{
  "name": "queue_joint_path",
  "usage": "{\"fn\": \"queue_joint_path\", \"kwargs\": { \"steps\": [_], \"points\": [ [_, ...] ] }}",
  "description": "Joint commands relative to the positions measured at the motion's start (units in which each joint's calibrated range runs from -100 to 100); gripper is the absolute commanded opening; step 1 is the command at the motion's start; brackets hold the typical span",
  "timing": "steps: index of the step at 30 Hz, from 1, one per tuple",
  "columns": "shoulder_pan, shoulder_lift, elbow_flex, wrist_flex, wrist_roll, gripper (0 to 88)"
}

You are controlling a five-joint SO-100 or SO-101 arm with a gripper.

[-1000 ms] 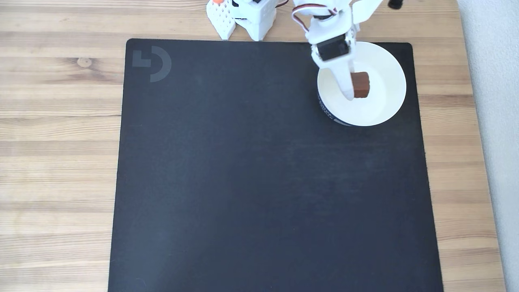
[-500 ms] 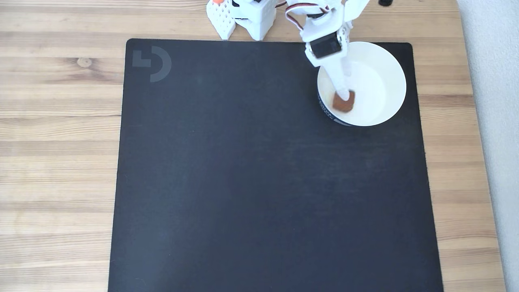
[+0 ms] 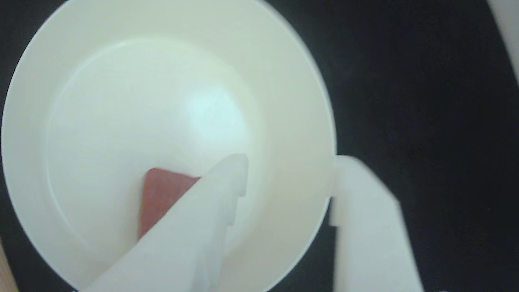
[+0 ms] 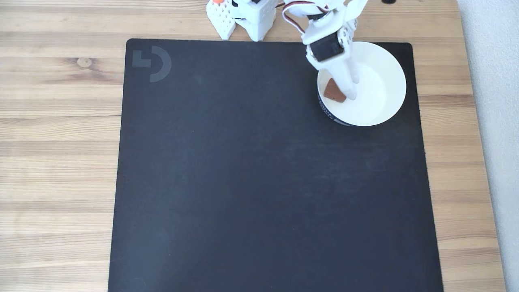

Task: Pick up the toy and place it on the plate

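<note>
The toy (image 4: 333, 91), a small reddish-brown block, lies tilted inside the white plate (image 4: 395, 71) near its left wall in the fixed view. My white gripper (image 4: 352, 90) hangs over the plate just right of the toy, partly open and holding nothing. In the wrist view the toy (image 3: 160, 194) rests on the plate's floor (image 3: 121, 101), partly covered by the left finger (image 3: 211, 202). The other finger (image 3: 361, 202) sits outside the plate's rim, over the mat. My gripper (image 3: 290, 162) has a narrow gap between its tips.
The plate stands at the far right corner of a black mat (image 4: 259, 182) on a wooden table (image 4: 56, 142). The arm's white base (image 4: 251, 16) is at the top edge. A pale surface (image 4: 494, 121) borders the table on the right.
One second ago the toy lay on the plate at the gripper's fingertips. It has since slid to the plate's left side, and the fingers are closing.
</note>
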Motion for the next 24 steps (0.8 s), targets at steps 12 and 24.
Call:
{"fn": "queue_joint_path", "kwargs": {
  "steps": [12,24],
  "points": [
    [26.46,-17.46,-6.59,-1.56,10.76,2.5],
    [40.85,-26.46,6.2,-1.06,24.64,2.3]
  ]
}}
